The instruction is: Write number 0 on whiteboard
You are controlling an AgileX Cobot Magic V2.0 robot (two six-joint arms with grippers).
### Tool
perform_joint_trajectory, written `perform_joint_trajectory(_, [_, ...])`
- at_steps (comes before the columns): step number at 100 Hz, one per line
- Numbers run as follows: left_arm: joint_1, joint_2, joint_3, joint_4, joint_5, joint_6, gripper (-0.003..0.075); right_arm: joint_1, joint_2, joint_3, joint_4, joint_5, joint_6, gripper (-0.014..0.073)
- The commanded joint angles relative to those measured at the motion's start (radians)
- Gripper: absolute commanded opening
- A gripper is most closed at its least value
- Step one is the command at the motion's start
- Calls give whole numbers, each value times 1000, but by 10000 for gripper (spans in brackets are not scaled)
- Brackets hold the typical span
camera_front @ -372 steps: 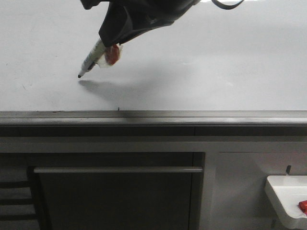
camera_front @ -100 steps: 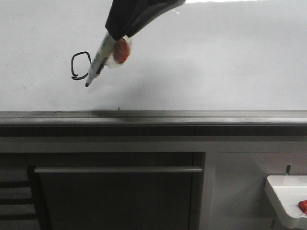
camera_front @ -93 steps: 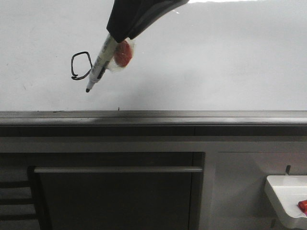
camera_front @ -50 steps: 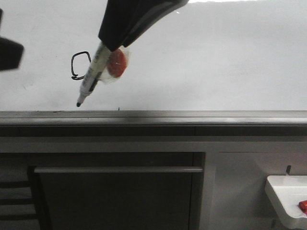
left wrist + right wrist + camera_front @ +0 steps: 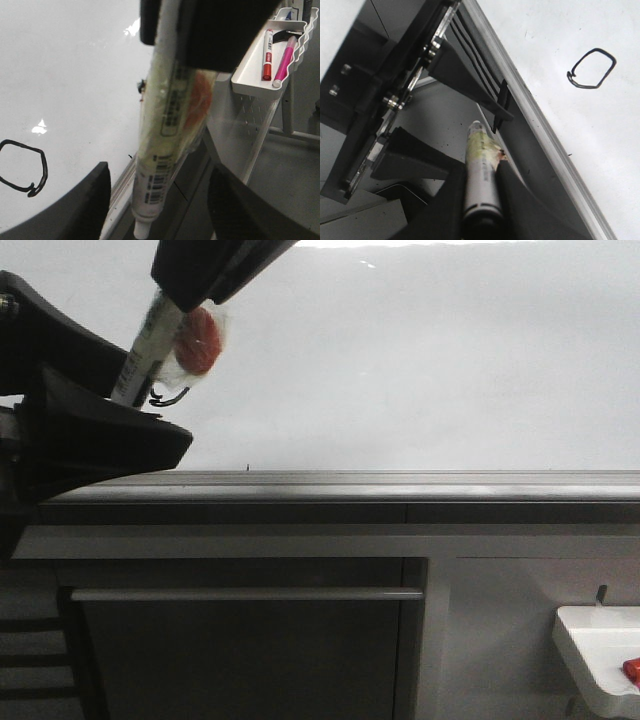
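On the whiteboard (image 5: 420, 360) the number 0 (image 5: 592, 68) looks finished; right gripper (image 5: 481, 200) clamps the marker (image 5: 481, 175), left gripper (image 5: 155, 210) gapes at its nine o'clock, ready to receive it.

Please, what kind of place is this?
Probably an office or lab room: a whiteboard with a ledge, a rack of markers beside it, and a dark cabinet below.
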Motion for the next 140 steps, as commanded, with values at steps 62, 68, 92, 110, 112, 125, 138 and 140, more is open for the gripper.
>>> perform_joint_trajectory(62, [1, -10, -32, -14, -101, -7, -20, -1, -38, -33, 12, -70, -10, 244])
perform_joint_trajectory(68, [1, -10, -32, -28, -99, -7, -20, -10, -38, -33, 10, -106, -10, 412])
perform_joint_trajectory(92, [73, -10, -32, -422, -76, -1, -20, -113, -61, -33, 1, -357, -10, 560])
perform_joint_trajectory(110, [193, -5, -32, -645, -75, -1, -20, -174, -108, -33, 1, -380, -10, 560])
perform_joint_trajectory(112, [202, -5, -32, -656, -75, -1, -20, -174, -112, -33, 1, -377, -10, 560])
perform_joint_trajectory(125, [239, -5, -46, -680, -39, -21, -20, -174, -117, -33, 1, -360, -10, 560])
perform_joint_trajectory(138, [239, 31, -123, -745, 134, -38, -20, -174, -115, -33, 1, -343, -10, 560])
perform_joint_trajectory(140, [239, 41, -139, -753, 163, -38, -20, -174, -115, -33, 1, -343, -10, 560])
